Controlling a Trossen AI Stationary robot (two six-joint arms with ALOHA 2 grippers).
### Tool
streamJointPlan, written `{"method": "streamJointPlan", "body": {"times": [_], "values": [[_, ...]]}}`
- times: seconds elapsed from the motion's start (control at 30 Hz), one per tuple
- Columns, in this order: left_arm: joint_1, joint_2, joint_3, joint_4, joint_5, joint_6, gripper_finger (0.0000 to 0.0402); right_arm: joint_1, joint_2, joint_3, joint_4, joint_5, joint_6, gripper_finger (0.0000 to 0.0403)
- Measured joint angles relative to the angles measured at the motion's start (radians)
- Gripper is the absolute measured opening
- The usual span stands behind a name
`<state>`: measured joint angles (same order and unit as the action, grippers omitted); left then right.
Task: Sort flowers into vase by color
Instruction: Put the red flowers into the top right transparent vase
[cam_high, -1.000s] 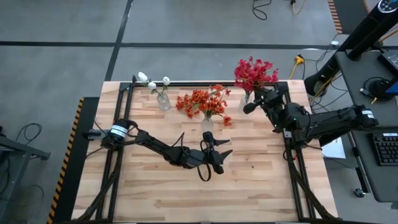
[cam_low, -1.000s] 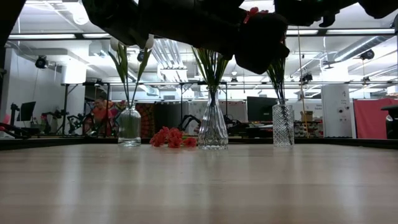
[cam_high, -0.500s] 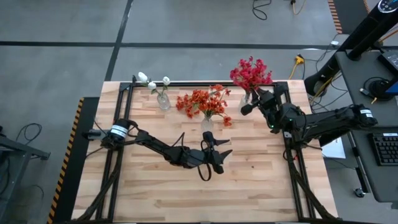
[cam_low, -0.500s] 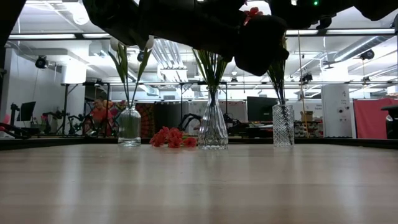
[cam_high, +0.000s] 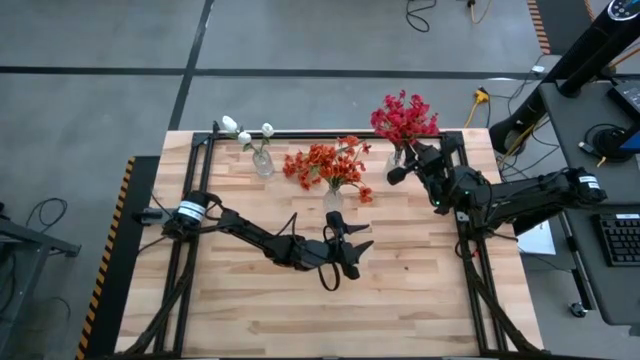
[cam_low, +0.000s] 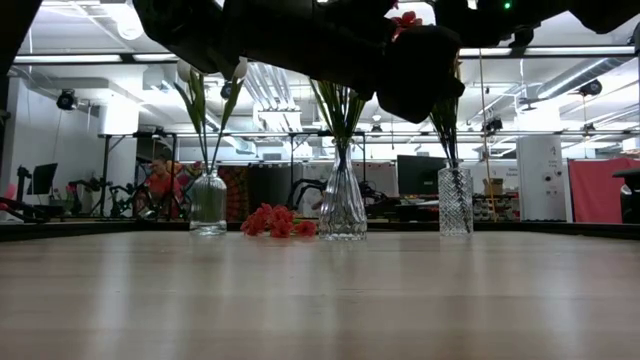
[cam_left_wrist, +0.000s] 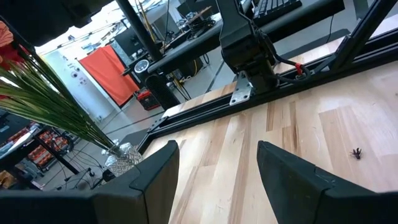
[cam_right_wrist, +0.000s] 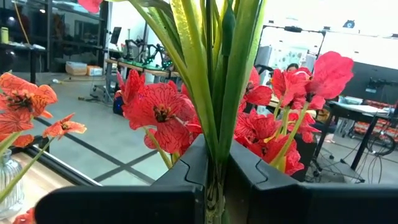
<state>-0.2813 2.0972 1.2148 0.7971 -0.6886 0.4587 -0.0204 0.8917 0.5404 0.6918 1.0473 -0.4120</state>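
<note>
High view shows the wooden table under me, three vases in a row along its far half. My left gripper hangs over the table's middle, jaws apart and empty. My right gripper is clamped on the green stems of the red flowers at the right-hand vase. The orange flowers stand in the middle vase, one orange sprig lying on the table beside it. The white flowers stand in the left vase.
</note>
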Motion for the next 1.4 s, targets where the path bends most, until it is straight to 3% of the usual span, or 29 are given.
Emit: {"method": "streamJointPlan", "body": {"times": [1.2,1.4], "values": [[0.0,0.0,0.0,0.0,0.0,-0.001,0.0199,0.0,0.0,0.0,-0.06,0.027,0.023,0.0023],[0.0,0.0,0.0,0.0,0.0,-0.001,0.0199,0.0,-0.002,0.0,-0.059,0.029,0.03,0.0052]]}}
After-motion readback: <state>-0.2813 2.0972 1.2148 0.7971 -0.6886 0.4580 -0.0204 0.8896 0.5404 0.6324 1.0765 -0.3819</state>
